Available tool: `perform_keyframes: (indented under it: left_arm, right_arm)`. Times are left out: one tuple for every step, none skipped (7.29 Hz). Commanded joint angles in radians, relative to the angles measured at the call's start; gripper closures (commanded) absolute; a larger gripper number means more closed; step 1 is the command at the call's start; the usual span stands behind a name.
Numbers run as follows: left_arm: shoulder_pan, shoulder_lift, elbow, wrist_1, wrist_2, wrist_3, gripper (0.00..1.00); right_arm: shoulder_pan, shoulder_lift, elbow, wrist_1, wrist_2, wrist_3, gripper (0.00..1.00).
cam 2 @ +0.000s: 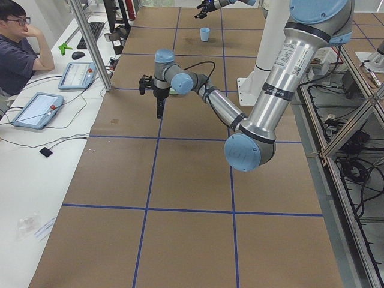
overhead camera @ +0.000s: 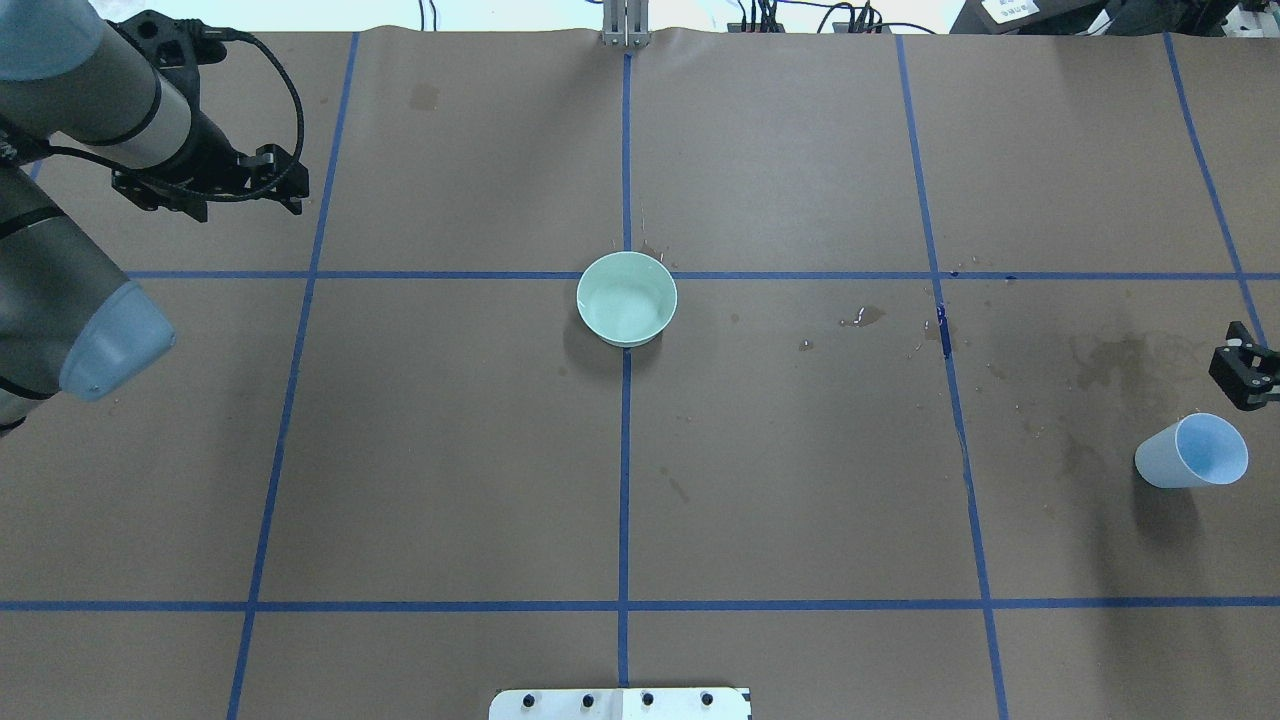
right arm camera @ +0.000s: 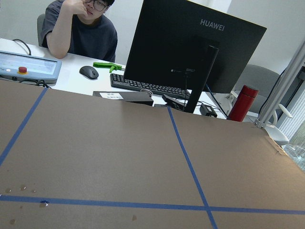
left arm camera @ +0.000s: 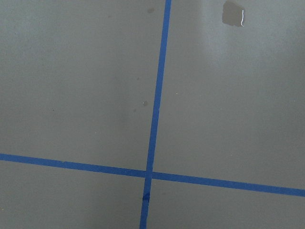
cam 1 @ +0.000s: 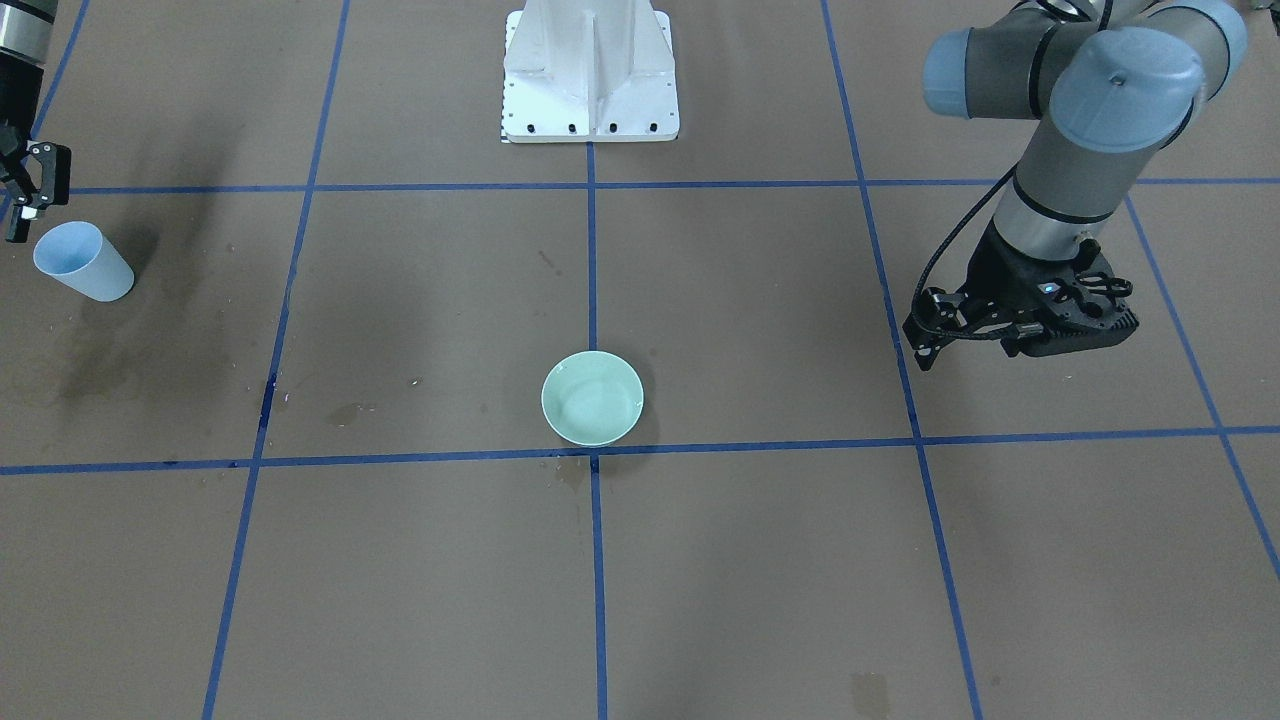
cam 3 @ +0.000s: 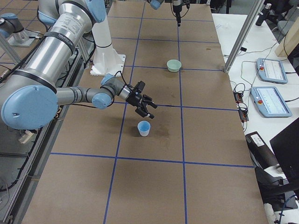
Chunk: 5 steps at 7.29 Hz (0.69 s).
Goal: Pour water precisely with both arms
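table (overhead camera: pixel 460 470): flat brown paper, blue tape grid, wide bare squares | left gripper (overhead camera: pixel 285 185): 10 o'clock of bowl, above the paper, jaw gap unreadable | right gripper (cam 3: pixel 145 108): fingers spread, empty, just beside cup | bowl (overhead camera: pixel 627 298): round glossy mint, centre, water (overhead camera: pixel 630 315) pooled inside | cup (overhead camera: pixel 1192 452): pale-blue tapered, 3 o'clock edge, upright.

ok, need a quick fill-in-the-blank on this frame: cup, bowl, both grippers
The light-blue cup stands beside the ____ gripper, which holds nothing.
The mint-green bowl sits on the table's ____ blue tape line.
The left gripper hangs over bare paper, holding ____.
Dark wet stains mark the paper nearest the ____.

Missing words: right; centre; nothing; cup
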Motion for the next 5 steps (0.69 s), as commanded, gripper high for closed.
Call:
perform_keyframes:
  left_arm:
    - [0.003,-0.007,-0.001,0.004,0.000,-0.001,0.00]
    - [0.041,-0.019,0.005,-0.005,0.005,-0.032,0.00]
    - [0.082,-0.069,0.011,-0.025,0.006,-0.093,0.00]
    - [0.137,-0.126,0.019,-0.045,0.008,-0.186,0.00]
    - [0.187,-0.178,0.043,-0.052,0.011,-0.263,0.00]
  right_arm:
    - [0.213,0.080,-0.016,0.019,0.237,-0.361,0.01]
    - [0.373,0.148,-0.046,0.014,0.485,-0.441,0.01]
    - [0.546,0.201,-0.093,0.013,0.719,-0.569,0.01]
    - [0.689,0.244,-0.158,0.010,0.888,-0.715,0.01]
    - [0.791,0.282,-0.230,0.007,1.038,-0.806,0.01]
